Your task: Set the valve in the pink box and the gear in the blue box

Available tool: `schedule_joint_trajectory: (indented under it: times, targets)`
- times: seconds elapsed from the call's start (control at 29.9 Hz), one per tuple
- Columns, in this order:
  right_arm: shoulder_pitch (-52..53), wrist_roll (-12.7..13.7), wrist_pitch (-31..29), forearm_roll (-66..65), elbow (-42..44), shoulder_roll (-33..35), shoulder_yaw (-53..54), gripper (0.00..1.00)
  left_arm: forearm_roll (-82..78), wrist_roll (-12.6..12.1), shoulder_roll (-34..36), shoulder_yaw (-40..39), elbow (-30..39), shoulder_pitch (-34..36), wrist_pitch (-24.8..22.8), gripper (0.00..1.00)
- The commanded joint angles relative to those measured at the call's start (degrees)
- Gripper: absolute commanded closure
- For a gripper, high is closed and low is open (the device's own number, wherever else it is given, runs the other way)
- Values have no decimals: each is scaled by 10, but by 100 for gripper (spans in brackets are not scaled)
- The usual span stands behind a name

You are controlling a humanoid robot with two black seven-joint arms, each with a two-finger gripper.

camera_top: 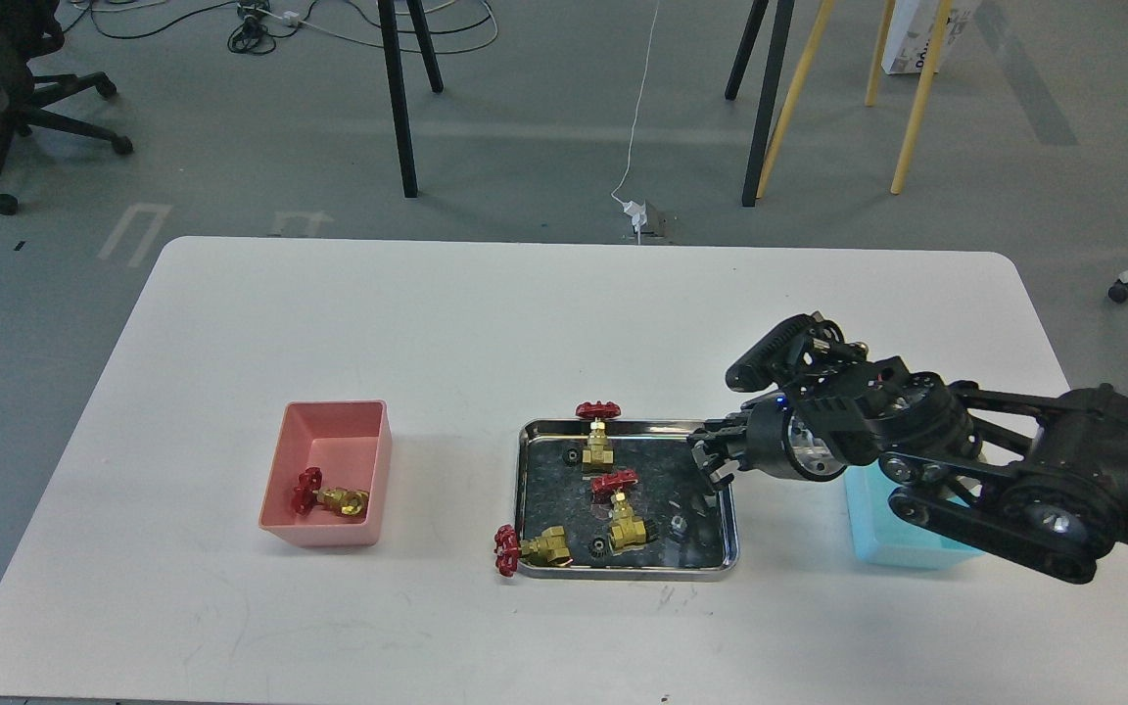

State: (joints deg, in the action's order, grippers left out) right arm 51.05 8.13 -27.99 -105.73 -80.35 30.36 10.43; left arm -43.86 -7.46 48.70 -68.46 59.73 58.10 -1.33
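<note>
Head view of a part-sorted workspace. A white tabletop (427, 323) is carrying, from left to right, the pink box (373, 480), a steel tray (730, 519) and the blue box (902, 548). One valve (331, 497) is already lying inside the pink box, so one valve placement appears done. Three more valves are waiting at the tray: one (598, 441) standing at its far rim, one (623, 514) upright near its middle, and one (533, 548) lying across its near left corner with the red handwheel hanging over the tabletop. Small black gears, such as one (571, 456) beside the far valve and one (596, 551) by the near edge, are lying on the tray floor. The right arm is reaching in from the right, largely hiding the blue box, so whether any gear is inside cannot be told. The right gripper (716, 460) is hovering over the tray's right edge; its dark fingers are too indistinct to judge their opening, and nothing is visibly held. The left gripper is not showing. Judged from this layout, most of the sorting is remaining.
</note>
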Motion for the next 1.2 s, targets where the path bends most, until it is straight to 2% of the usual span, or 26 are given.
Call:
schedule_joint_trajectory:
  times: [0.0,0.23,0.47,0.5,0.57,0.67,0.8,0.9,0.97,1.04,1.1,1.17]
  targets:
    - [-9,-1,0,3,-54,122,13,99,-2,0,-2,1,-1,7,0,0]
    - [-60,-2,0,48,-122,275,49,99,-2,0,-4,1,-1,16,1,0]
    - [-90,-2,0,46,-110,262,50,97,-1,0,-5,1,-18,30,-1,0]
    - [-96,-1,0,45,-100,251,51,92,-1,0,-5,1,-19,30,-2,0]
    - [-104,-1,0,46,-81,238,56,68,-2,1,-5,1,-19,30,-6,0]
    - [-115,0,0,48,-77,233,56,17,-2,0,-6,4,-19,29,-8,0]
    - [-114,0,0,82,-81,236,99,8,-2,0,-6,20,-19,31,-8,0]
    - [-104,7,0,198,-76,239,195,6,-3,0,-9,33,-19,43,-8,0]
    - [-76,25,0,288,-61,233,264,6,-5,-1,-24,58,-21,66,-7,0]
    - [-45,38,0,365,1,213,317,6,-8,-3,-46,98,-36,101,-3,0]
    - [-15,40,0,412,81,146,346,6,-6,-10,-71,145,-61,136,-1,0]
    - [31,40,36,436,165,78,354,6,-5,-12,-103,188,-89,161,0,0]
